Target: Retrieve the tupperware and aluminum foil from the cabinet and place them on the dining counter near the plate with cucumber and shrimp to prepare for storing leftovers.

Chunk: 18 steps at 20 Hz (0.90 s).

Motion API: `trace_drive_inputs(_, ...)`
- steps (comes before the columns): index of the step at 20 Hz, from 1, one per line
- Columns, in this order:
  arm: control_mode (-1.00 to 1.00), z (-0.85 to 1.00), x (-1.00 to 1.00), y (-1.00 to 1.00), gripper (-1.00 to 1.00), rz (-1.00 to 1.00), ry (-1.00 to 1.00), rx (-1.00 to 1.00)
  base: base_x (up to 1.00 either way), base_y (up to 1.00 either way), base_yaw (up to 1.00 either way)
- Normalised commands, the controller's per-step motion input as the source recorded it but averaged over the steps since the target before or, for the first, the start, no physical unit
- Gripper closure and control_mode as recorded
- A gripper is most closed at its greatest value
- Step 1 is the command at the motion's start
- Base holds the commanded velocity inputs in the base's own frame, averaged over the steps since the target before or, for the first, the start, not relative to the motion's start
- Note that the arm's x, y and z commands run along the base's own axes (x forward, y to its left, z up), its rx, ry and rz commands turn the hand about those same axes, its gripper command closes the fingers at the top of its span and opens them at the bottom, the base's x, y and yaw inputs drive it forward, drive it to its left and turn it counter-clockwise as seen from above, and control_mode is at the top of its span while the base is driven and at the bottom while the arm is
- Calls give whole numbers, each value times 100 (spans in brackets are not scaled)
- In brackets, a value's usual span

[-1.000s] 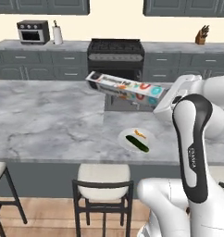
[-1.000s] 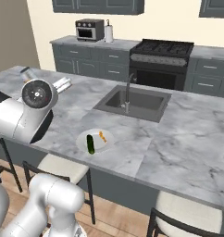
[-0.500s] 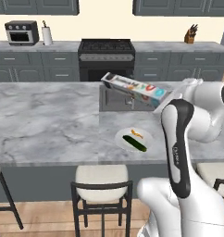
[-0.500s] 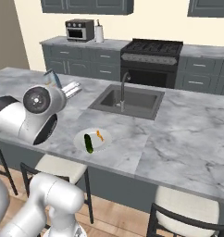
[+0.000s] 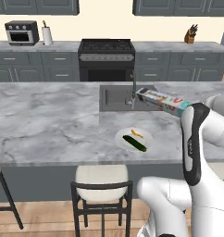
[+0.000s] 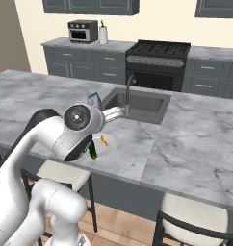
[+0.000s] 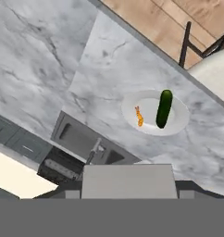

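So the dining table (image 5: 49,120) is seen stretched wide, sink (image 5: 116,97) set in it. The arm is bent at the elbow and reached out over it, claw (image 5: 185,107) clenched on the aluminum foil (image 5: 162,101), carried tilted in the air above the sink's right edge. The plate (image 5: 133,139) with cucumber (image 5: 134,144) and shrimp (image 7: 139,115) is seen nearby.

Grey-white marble dining counter (image 5: 49,120) with inset sink (image 5: 116,97) and faucet (image 5: 133,90). White plate (image 5: 133,139) near front edge, bearing cucumber (image 5: 135,144) and shrimp (image 5: 137,134).
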Motion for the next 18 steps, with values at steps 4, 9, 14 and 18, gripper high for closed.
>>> trace_drive_inputs(4,-100,-37,0,-55,100,-37,36,24,0,0,0)
trace_drive_inputs(9,-100,-66,43,-4,100,-23,16,1,0,0,0)
trace_drive_inputs(14,-100,-61,85,10,100,-5,0,6,0,0,0)
trace_drive_inputs(18,-100,-58,76,-2,100,0,-1,14,0,0,0)
